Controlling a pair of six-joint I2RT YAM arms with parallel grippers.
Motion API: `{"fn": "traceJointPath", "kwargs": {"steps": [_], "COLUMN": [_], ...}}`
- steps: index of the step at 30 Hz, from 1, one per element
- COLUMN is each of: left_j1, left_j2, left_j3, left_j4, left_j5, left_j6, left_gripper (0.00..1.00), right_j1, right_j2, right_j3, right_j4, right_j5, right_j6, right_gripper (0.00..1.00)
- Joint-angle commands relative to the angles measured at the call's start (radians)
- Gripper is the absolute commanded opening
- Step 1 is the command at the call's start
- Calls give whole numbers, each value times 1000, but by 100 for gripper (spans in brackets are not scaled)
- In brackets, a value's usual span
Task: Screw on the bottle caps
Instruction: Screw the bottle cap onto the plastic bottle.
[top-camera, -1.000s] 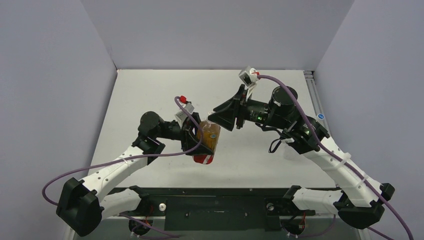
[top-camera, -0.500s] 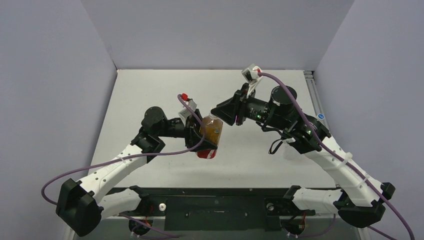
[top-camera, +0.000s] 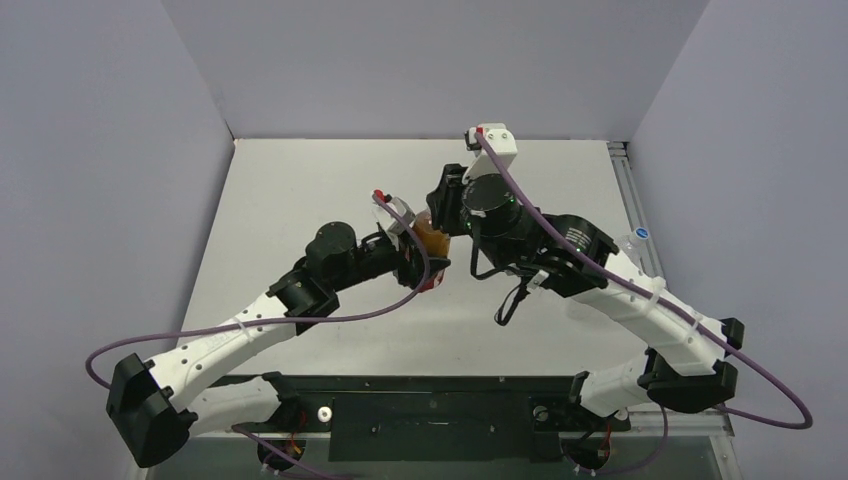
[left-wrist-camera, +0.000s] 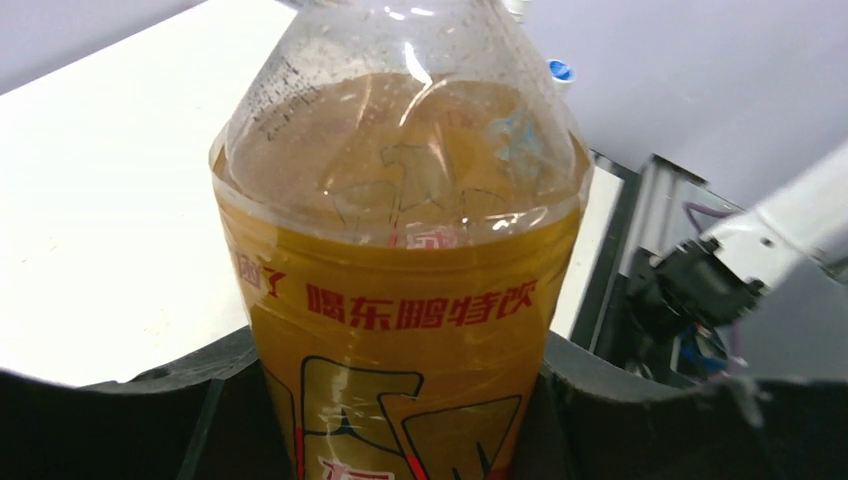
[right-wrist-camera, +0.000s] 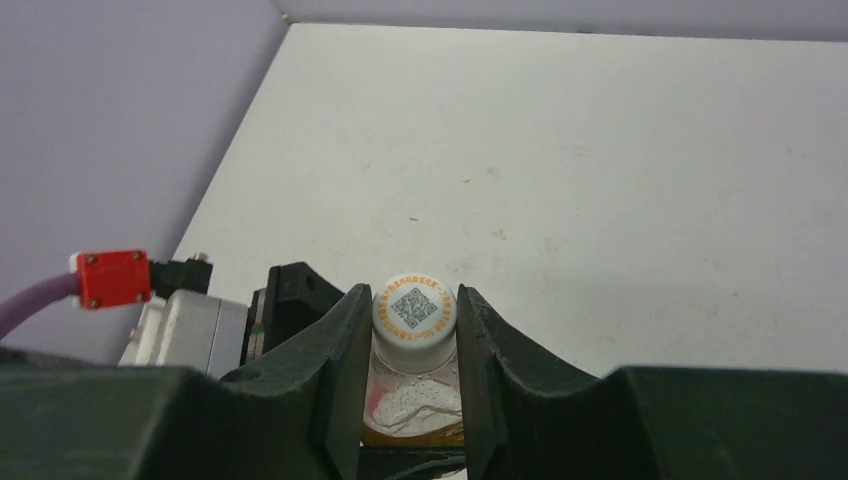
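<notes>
My left gripper (top-camera: 421, 262) is shut on the amber-orange bottle (top-camera: 428, 236) and holds it upright above the table; the left wrist view shows the bottle (left-wrist-camera: 400, 300) filling the space between the black jaws. My right gripper (right-wrist-camera: 414, 318) points mostly sideways at the bottle's top. Its fingers (right-wrist-camera: 340, 350) press on both sides of the printed white cap (right-wrist-camera: 414, 312), which sits on the bottle's neck (right-wrist-camera: 415, 395). In the top view the cap is hidden under the right wrist (top-camera: 447, 200). A blue-and-white cap (top-camera: 641, 232) on the clear bottle (top-camera: 630, 244) stands at the table's right edge.
The white table (top-camera: 300, 190) is walled by purple-grey panels at the back and both sides. A metal rail (top-camera: 625, 185) runs along its right edge. Purple cables loop from both wrists. The blue cap also shows far off in the left wrist view (left-wrist-camera: 561, 70).
The left arm carried the amber bottle toward the back of the table. The right wrist turned but still points mostly sideways at the bottle's top, its fingers now on the white cap.
</notes>
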Motion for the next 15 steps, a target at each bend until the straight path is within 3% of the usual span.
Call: {"fn": "traceJointPath", "kwargs": {"steps": [1,6,8,9,11,12,15], "left_j1": [-45,-91,-90,-88,-61,-50,25], "left_j2": [36,50,46,43,27,19,6], "left_j3": [65,45,39,35,26,25,22], "left_j4": [31,86,74,60,34,23,-15], "left_j5": [-391,-511,-487,-448,-352,-304,-23], "left_j6": [41,61,68,78,88,90,79], "left_gripper": [0,0,0,0,0,0,0], "right_j1": [75,79,76,71,48,37,-78], "right_j2": [91,116,110,93,52,35,-69], "right_j3": [91,113,125,126,119,101,38], "right_j4": [-185,-148,-134,-115,-80,-62,45], "right_j5": [190,250,248,238,192,165,-110], "right_j6": [184,229,203,186,133,94,26], "right_gripper": [0,0,13,35,64,73,77]}}
